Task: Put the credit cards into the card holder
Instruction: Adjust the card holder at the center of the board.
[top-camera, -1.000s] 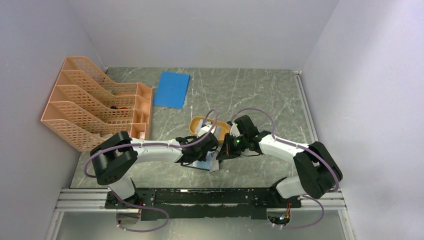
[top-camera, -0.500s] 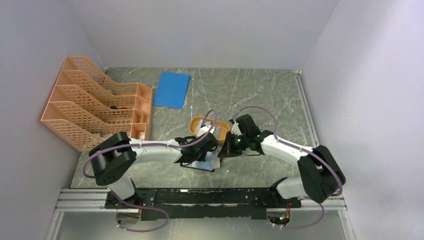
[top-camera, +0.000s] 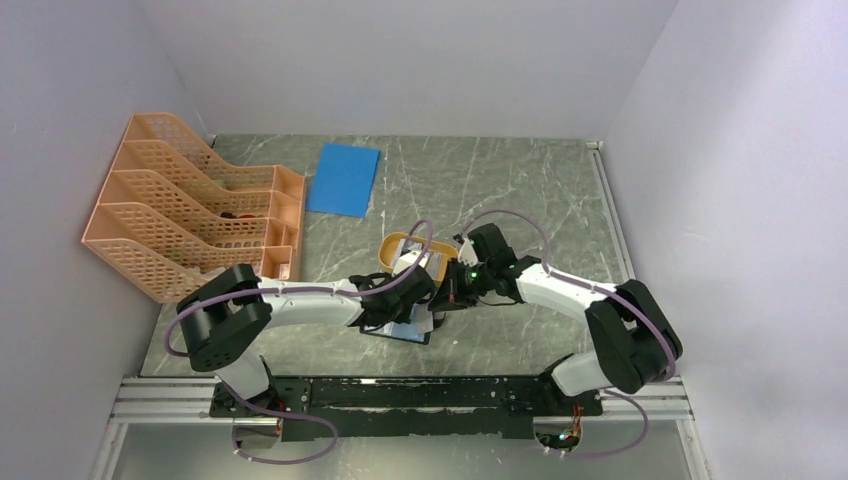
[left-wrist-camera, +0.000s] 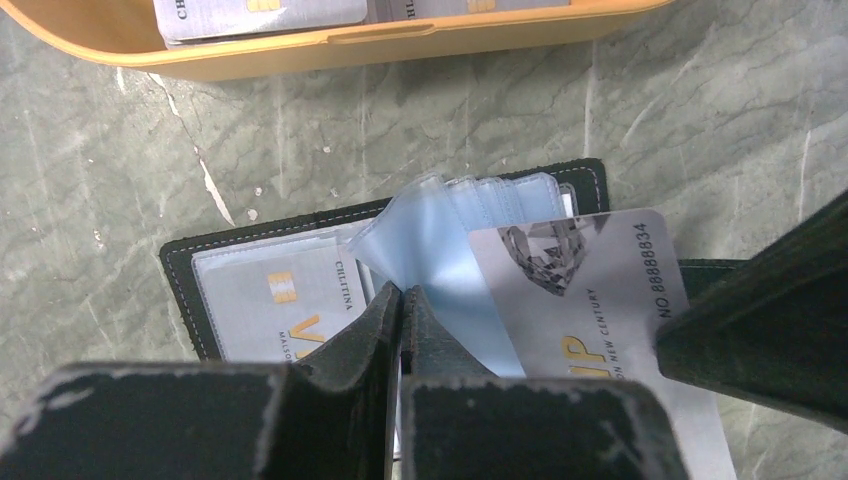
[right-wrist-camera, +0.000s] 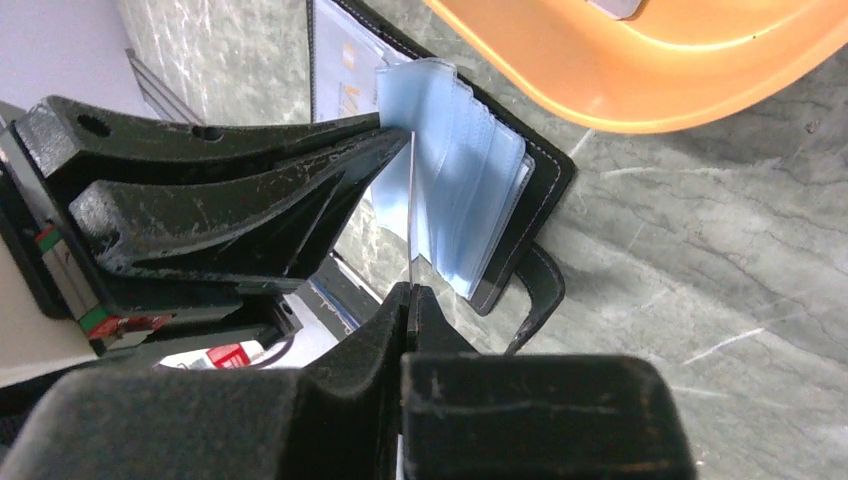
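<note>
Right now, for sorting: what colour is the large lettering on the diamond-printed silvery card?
Gold, on the thin silvery diamond-printed card; best in the left wrist view.

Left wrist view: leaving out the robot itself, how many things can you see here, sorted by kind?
credit cards: 4 (two in the dish, one pocketed, one held)
card holder: 1
orange dish: 1
Total: 6
</note>
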